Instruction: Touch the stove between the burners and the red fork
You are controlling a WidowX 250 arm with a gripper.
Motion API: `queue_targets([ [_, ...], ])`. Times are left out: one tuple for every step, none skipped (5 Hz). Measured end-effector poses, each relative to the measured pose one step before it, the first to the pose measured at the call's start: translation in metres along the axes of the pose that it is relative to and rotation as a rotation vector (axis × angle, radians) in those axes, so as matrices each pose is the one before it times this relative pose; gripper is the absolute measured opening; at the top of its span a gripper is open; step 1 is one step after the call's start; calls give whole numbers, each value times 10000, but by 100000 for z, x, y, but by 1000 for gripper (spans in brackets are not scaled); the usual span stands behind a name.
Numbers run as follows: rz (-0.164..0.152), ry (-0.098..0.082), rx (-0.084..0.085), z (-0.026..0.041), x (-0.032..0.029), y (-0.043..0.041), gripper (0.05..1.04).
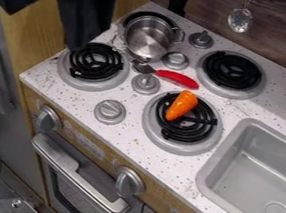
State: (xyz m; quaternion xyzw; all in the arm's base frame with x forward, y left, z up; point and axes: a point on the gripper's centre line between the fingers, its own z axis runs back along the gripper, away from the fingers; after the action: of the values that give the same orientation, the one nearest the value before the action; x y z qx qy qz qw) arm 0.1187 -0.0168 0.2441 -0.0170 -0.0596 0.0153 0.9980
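My gripper (43,32) hangs at the upper left, high beside the stove, its two black fingers wide apart with nothing between them. The white speckled stove (73,99) has several burners. A red-handled utensil, the red fork (177,78), lies across the middle, its dark metal head pointing left toward the left burner (95,62). On the front right burner (199,129) rests an orange carrot, just below the fork's handle. The back right burner (232,70) is bare. Whether the fork's head has tines, I cannot tell.
A metal pot (147,39) stands on the back left burner, above the fork's head. Grey knobs (110,111) rise from the stovetop among the burners. A grey sink (258,168) is at the right, and a wooden wall (284,36) stands behind.
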Motion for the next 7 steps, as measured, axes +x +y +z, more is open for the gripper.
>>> queue_targets([
  [-1, 108, 3, -246, -85, 12, 994],
  [-153, 177, -25, -1068, 1687, 259, 994],
  [47, 13, -24, -1322, 1846, 666, 994],
  [90, 12, 60, -3270, 3665, 958, 994],
  [181, 243, 261, -4723, 3761, 1056, 994],
  [233, 202, 302, -5449, 3352, 1178, 994],
  [-98, -117, 260, -3798, 3361, 873, 994],
])
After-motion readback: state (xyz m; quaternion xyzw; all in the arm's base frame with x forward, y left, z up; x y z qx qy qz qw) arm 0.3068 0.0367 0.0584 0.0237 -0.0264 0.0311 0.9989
